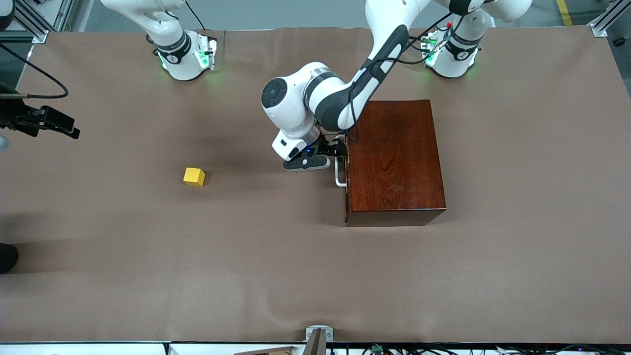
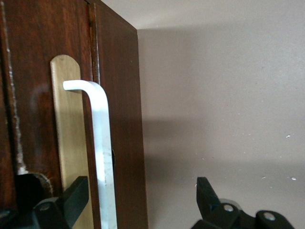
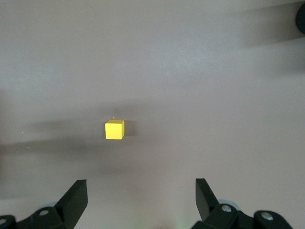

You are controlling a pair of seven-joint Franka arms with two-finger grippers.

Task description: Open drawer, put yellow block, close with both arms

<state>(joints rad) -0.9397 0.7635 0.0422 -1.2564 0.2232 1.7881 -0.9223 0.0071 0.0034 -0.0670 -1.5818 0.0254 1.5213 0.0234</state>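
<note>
The drawer [image 1: 347, 172] is shut inside the box [image 1: 394, 158]. Its dark front faces the right arm's end of the table. A white handle [image 1: 339, 172] sticks out from that front.

The left gripper [image 1: 334, 150] is right at the handle. In the left wrist view its two fingers [image 2: 74, 198] stand wide apart, one on each side of the white handle [image 2: 102, 157]. One finger sits close to the drawer front [image 2: 43, 95] and the other is out over the bare table [image 2: 219, 95]. The fingers are not squeezing the handle. I cannot tell if either one touches it.

The block [image 1: 194, 176] sits on the table [image 1: 315, 276], well apart from the box, toward the right arm's end. It is a bit nearer to the front camera than the left gripper. Nothing touches it.

The right gripper [image 3: 140, 198] is up in the air over the table, with the block [image 3: 115, 130] in sight below it. Its fingers [image 3: 76, 195] are spread wide and hold nothing. The right arm [image 1: 170, 42] waits, and its base end and gripper show in the front view.

The left arm [image 1: 345, 93] reaches from its base, over the corner of the box, down to the drawer front.
</note>
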